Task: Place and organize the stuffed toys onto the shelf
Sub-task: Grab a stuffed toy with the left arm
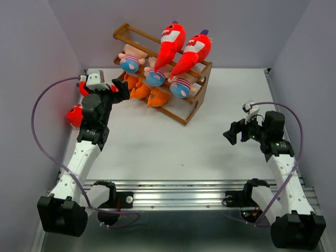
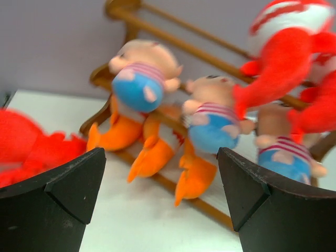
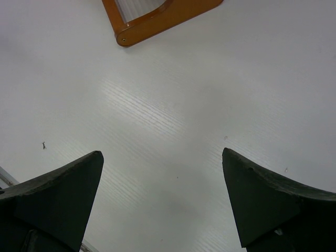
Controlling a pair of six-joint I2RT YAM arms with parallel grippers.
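The brown wooden shelf (image 1: 195, 107) stands at the back of the table. Two red sharks (image 1: 170, 44) lean on its top tier. Three striped-shirt dolls (image 1: 154, 76) lie along the middle tier, with orange toys (image 1: 140, 90) below them. Two more red toys lie on the table at the far left, beside the left arm. My left gripper (image 1: 122, 89) is open and empty just left of the shelf; its wrist view shows the dolls (image 2: 212, 123), orange toys (image 2: 152, 155) and a loose red toy (image 2: 26, 149) beyond the gripper (image 2: 160, 178). My right gripper (image 1: 231, 134) hangs open over bare table.
Grey walls close in the table on the left, back and right. The right wrist view shows only the shelf's foot (image 3: 157, 18) and white tabletop (image 3: 173, 105) ahead of the gripper (image 3: 163, 173). A metal rail (image 1: 178, 191) runs along the near edge.
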